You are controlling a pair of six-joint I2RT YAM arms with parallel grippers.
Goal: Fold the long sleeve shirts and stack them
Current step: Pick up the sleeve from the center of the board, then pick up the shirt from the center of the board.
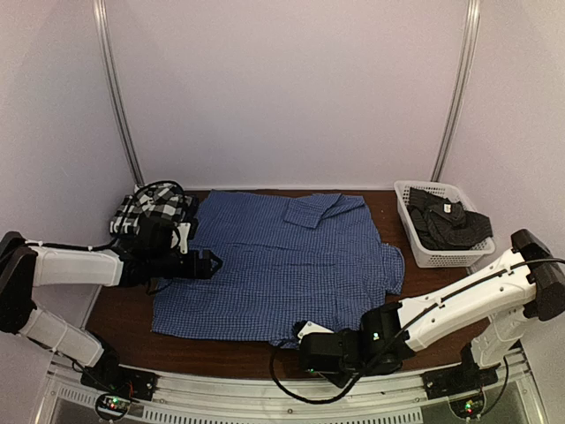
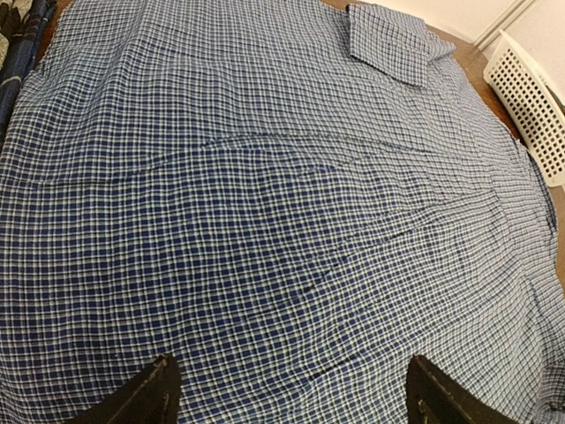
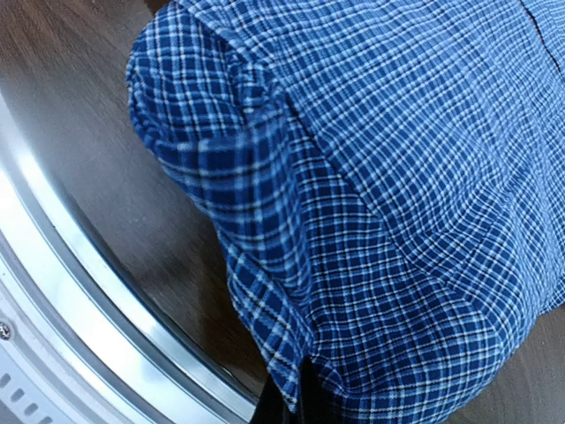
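A blue fine-check shirt [image 1: 282,261] lies spread flat across the middle of the brown table, with a folded piece [image 1: 311,210] at its far edge. My right gripper [image 1: 306,339] is at the shirt's near hem and shut on it. In the right wrist view the checked hem [image 3: 291,265] bunches down into the closed fingertips of the gripper [image 3: 300,405]. My left gripper [image 1: 212,263] hovers over the shirt's left side, open. Its two dark fingers [image 2: 150,393] stand wide apart above the cloth [image 2: 282,221]. A folded black-and-white plaid shirt [image 1: 150,210] sits at the back left.
A white slatted basket [image 1: 422,250] at the back right holds dark shirts [image 1: 450,221]; its corner shows in the left wrist view [image 2: 534,106]. A metal rail [image 3: 88,300] runs along the table's near edge, close under the right gripper. White walls enclose the table.
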